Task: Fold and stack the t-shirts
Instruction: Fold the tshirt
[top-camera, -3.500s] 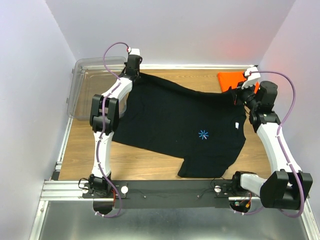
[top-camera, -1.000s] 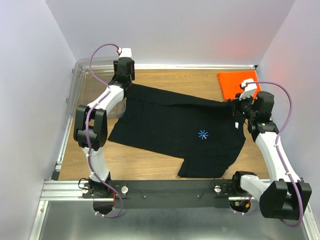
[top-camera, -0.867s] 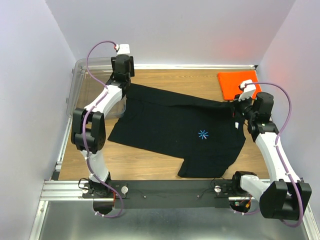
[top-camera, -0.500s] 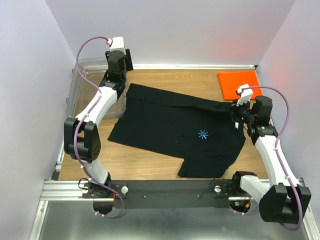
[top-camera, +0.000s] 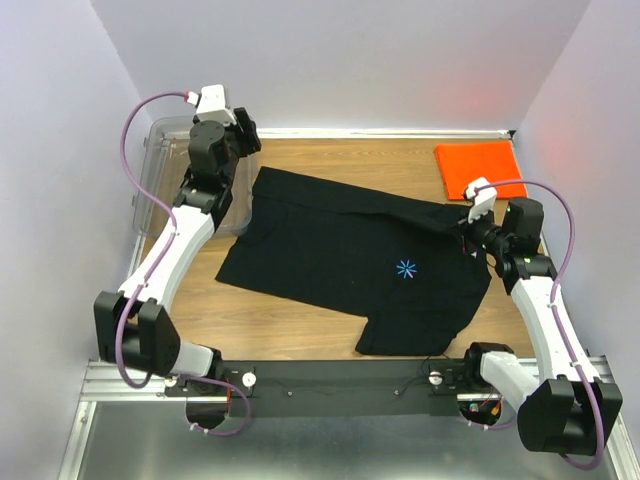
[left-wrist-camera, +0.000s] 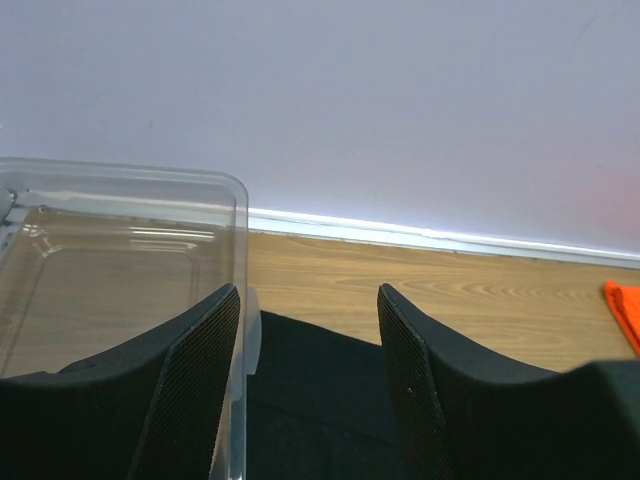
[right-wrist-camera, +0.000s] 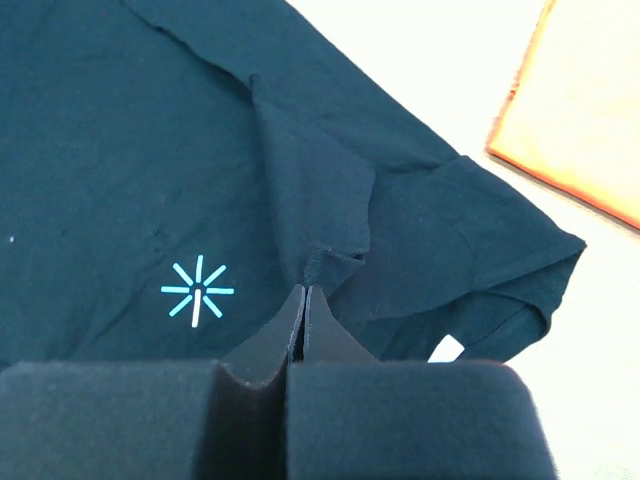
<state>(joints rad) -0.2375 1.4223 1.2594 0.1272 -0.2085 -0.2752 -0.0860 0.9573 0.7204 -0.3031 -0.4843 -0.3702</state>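
**Right claw (right-wrist-camera: 303, 296) pinching the black t-shirt (top-camera: 340, 250), left claw (left-wrist-camera: 308, 300) spread and holding nothing**

Your right claw's two fingers are pressed together, and a small pucker of black cloth is bunched at their tips. From that pucker a raised crease runs back across the shirt toward the far edge of the tabletop (top-camera: 290, 328). Your left claw stands with its jaws apart and nothing between them. It hangs near the far left corner, over the spot where the shirt's corner meets the wall of the clear plastic bin (top-camera: 160, 165).

You will find the black t-shirt spread across the middle of the tabletop, lying mostly flat. Its blue starburst logo (top-camera: 406, 268) faces up, right of centre, just beside your right claw. One lobe of the cloth reaches down to the near edge, touching the black bar (top-camera: 340, 380) that carries the arm bases. The folded orange t-shirt (top-camera: 480, 166) lies flat in the far right corner, close to the black one, though you cannot tell whether the two touch.

The tabletop is light wood grain, with bare strips showing along the near left side and the far edge. The bin sits at the far left corner against the left wall. Pale lavender walls (top-camera: 350, 60) close in the left, far and right sides, with a white strip where the far wall meets the wood. Beyond the near edge an aluminium rail (top-camera: 130, 378) runs beneath the black bar, and grey sheet metal lies in front of it.
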